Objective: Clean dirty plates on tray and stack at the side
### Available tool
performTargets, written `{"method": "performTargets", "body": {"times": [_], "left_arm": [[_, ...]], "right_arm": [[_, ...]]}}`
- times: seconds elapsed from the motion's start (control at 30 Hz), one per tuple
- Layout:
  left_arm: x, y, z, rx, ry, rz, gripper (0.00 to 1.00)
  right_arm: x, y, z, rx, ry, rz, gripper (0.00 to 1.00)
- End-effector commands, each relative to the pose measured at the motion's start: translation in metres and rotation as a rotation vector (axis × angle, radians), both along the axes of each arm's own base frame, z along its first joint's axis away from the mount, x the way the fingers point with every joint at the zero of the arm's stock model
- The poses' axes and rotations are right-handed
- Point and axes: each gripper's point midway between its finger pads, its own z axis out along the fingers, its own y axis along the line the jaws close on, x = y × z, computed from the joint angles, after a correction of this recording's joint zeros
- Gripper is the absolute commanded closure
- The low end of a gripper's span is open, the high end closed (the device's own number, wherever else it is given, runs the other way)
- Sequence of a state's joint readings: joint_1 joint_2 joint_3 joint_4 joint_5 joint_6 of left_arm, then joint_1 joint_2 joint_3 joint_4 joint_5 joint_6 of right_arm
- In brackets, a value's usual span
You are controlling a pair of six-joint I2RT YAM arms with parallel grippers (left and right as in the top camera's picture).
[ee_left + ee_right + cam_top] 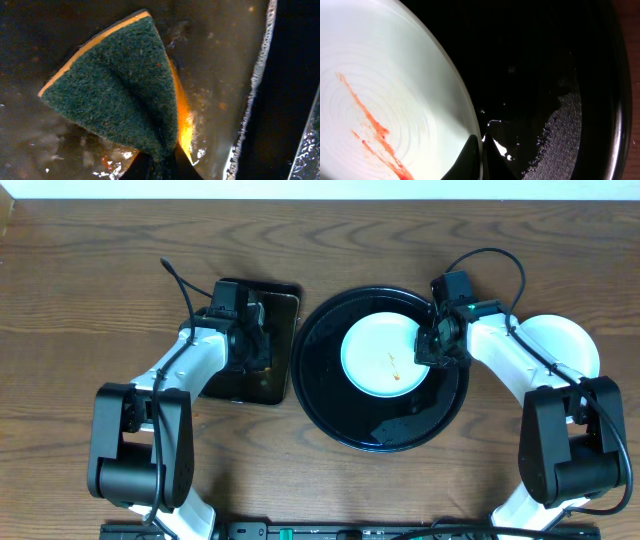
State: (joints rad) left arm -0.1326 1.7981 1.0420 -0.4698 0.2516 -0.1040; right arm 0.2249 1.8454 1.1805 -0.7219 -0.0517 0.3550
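Observation:
A pale mint-blue plate (385, 355) with an orange-brown sauce streak lies in the large round black tray (345, 420). My right gripper (432, 350) is shut on the plate's right rim; in the right wrist view its fingers (481, 152) pinch the plate (390, 90) edge over the wet tray (560, 75). My left gripper (255, 345) is opening around a green-and-orange scrub sponge (122, 85) in the wet rectangular black tray (250, 385). Another pale plate (562, 345) shows partly under my right arm. A yellow plate is out of view.
The rectangular tray holds soapy water with foam along its edge (255, 80). Water pools at the front of the round tray (400, 425). The table is brown wood (100, 280). Both arm bases stand at the front edge.

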Motion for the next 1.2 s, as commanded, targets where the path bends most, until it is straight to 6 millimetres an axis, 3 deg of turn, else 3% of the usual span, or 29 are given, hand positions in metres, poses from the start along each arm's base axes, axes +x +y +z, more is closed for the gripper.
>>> {"method": "performTargets", "body": {"times": [0.0, 0.1, 0.47, 0.67, 0.83, 0.9, 1.0, 1.03, 1.17], "left_arm": [[0.002, 0.010, -0.001, 0.047, 0.005, 0.023, 0.42], [0.012, 0.016, 0.008, 0.084, -0.032, 0.036, 0.35], [0.035, 0.014, 0.019, 0.073, -0.129, 0.042, 0.32], [0.039, 0.013, 0.013, 0.071, -0.139, 0.042, 0.32], [0.034, 0.014, -0.005, 0.075, -0.090, 0.050, 0.34], [0.031, 0.014, -0.012, 0.073, -0.064, 0.062, 0.49], [0.030, 0.013, -0.012, 0.067, -0.061, 0.060, 0.86], [0.031, 0.013, -0.010, 0.066, -0.066, 0.061, 0.93], [0.035, 0.012, 0.003, 0.065, -0.104, 0.051, 0.93]], "right_arm": [[-0.004, -0.007, -0.005, -0.039, 0.014, 0.010, 0.99], [-0.005, -0.007, -0.005, -0.040, 0.019, 0.010, 0.99], [-0.005, -0.007, -0.005, -0.040, 0.019, 0.010, 0.99], [-0.005, -0.007, -0.005, -0.040, 0.019, 0.009, 0.99], [-0.005, -0.007, -0.005, -0.040, 0.020, 0.009, 0.99], [-0.005, -0.007, -0.005, -0.040, 0.020, 0.010, 0.99], [-0.006, -0.007, -0.005, -0.041, 0.022, 0.010, 0.99], [-0.006, -0.007, -0.005, -0.041, 0.023, 0.010, 0.99], [-0.007, -0.008, -0.005, -0.042, 0.027, 0.010, 0.99]]}}
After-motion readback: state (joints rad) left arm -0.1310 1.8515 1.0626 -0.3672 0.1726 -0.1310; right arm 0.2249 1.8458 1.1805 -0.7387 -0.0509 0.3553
